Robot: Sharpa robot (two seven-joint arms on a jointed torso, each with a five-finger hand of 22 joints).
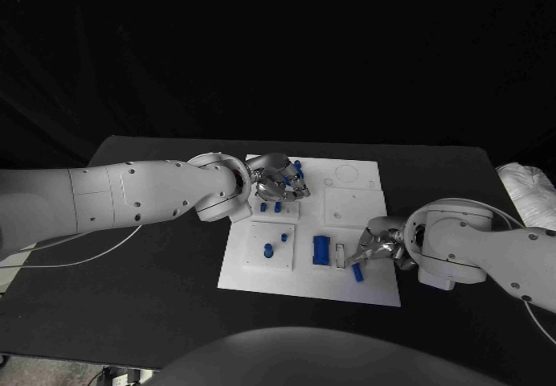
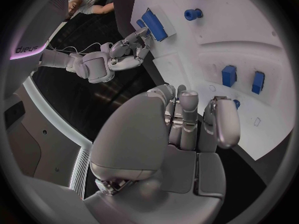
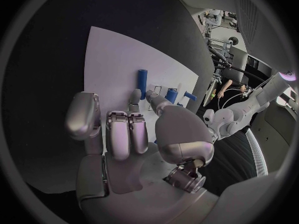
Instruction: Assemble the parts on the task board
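On the table: white task board [image 1: 377, 289], a flat matte plate with shallow square recesses, lying on the black table [image 1: 151, 297].
Left hand [image 1: 275, 183]: over the board's far left part, fingers curled together; whether they hold a part is hidden (cannot tell).
Right hand [image 1: 378, 244]: at the board's right edge, fingers bent toward a white slot; grip unclear.
Parts: blue block [image 1: 321, 250] lying flat mid-board; blue cylinder [image 1: 358, 273] lying near the right hand; small blue pegs [image 1: 270, 248] standing left.

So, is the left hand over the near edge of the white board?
No, the left hand is over the far part of the white board, near small blue pieces.
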